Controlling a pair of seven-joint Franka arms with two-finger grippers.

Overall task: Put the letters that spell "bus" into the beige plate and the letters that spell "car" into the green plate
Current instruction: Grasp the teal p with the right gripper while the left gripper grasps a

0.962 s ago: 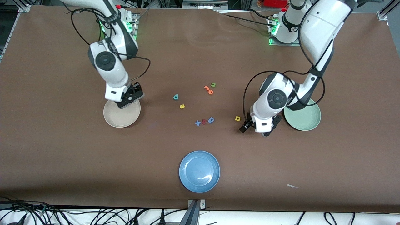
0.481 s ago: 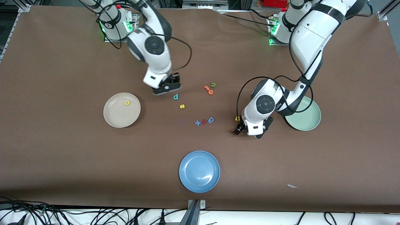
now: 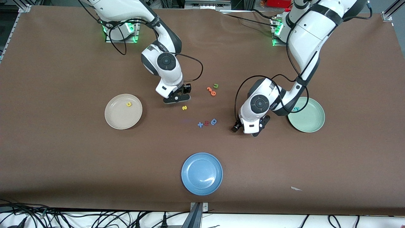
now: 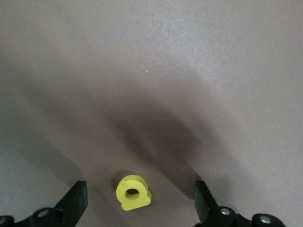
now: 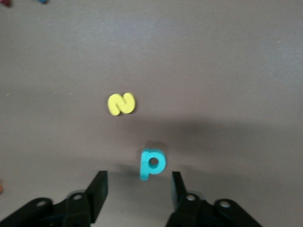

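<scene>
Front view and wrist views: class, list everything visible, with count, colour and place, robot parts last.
plates: 3; beige plate, right arm's end; green plate, left arm's end; blue plate, nearest the camera
yellow letters: 3; u in beige plate; s mid-table; a at left pincer
teal letters: 2; b at right pincer; teal letter in green plate
other letters: 6; orange pair with green u; blue x, red letter, blue a, in a row
paper scrap: 1; white; table
pincers: 2; black; left open around a; right open around b
</scene>
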